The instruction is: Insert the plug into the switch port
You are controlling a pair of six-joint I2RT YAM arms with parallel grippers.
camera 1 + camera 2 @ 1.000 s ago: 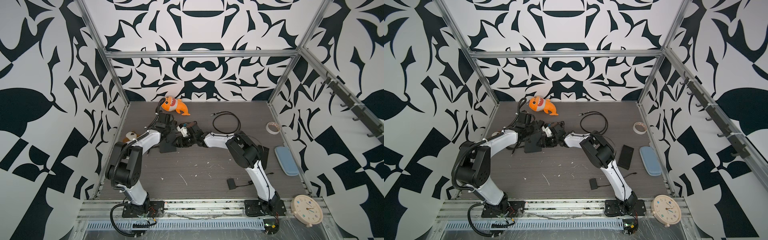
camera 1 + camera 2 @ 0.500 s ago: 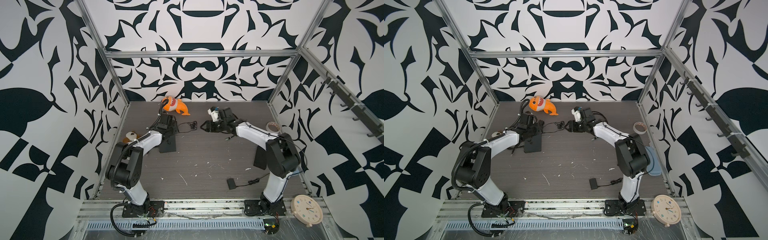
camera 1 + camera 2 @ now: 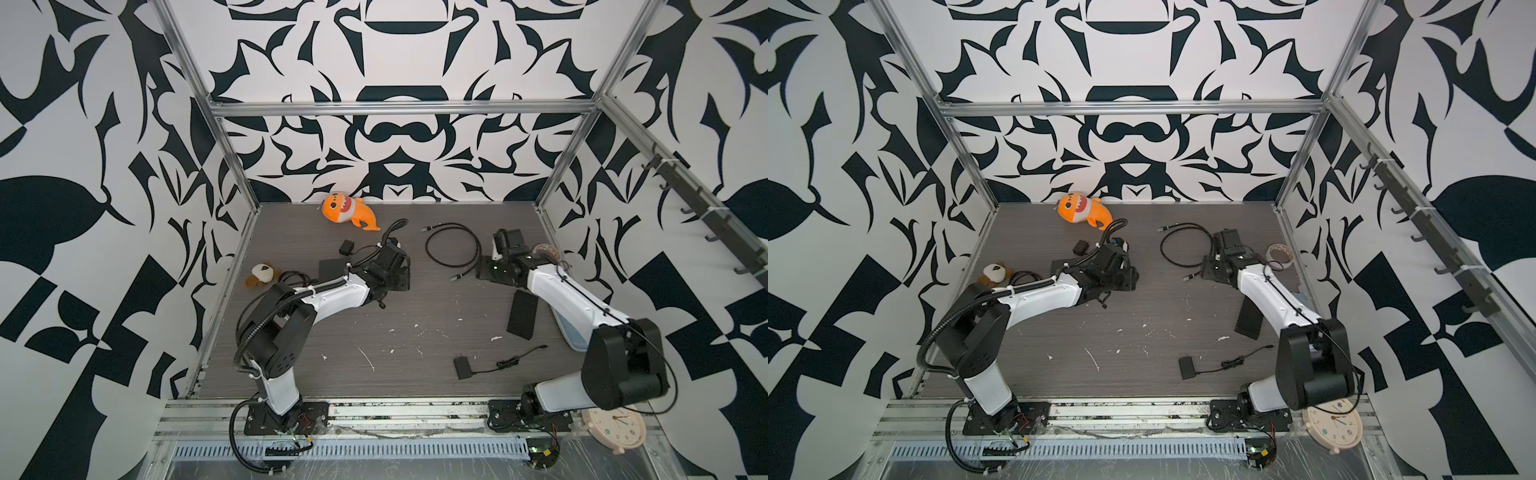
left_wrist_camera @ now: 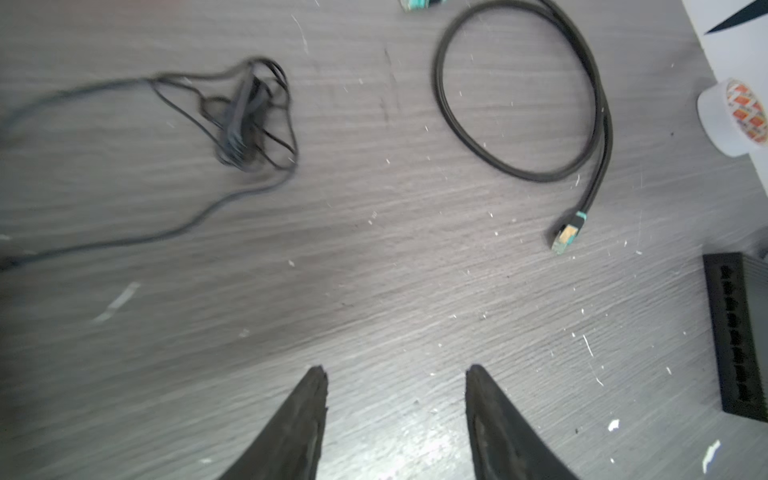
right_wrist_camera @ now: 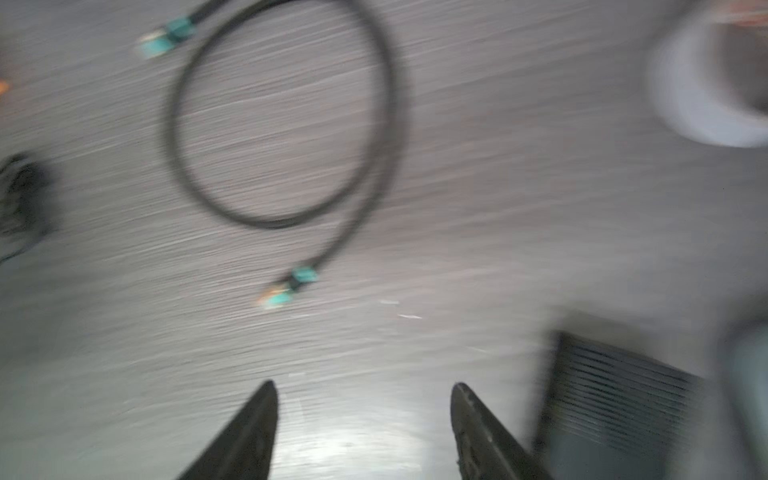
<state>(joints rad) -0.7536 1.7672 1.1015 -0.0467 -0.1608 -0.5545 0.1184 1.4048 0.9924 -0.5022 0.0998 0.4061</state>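
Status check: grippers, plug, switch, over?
Left gripper open, empty. Right gripper open, empty. Plug lies loose, apart from switch. Nothing between them.

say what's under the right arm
The switch sticks out, one corner covered. A pale blue case shows only its edge; the arm hides the rest.

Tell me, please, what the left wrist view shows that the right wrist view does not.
Only the left wrist view shows the left gripper, open and empty, and the row of ports on the switch. Only the right wrist view shows the right gripper, open, and the ribbed top of the switch, blurred. Both show the looped cable, its teal plug and the tape roll.
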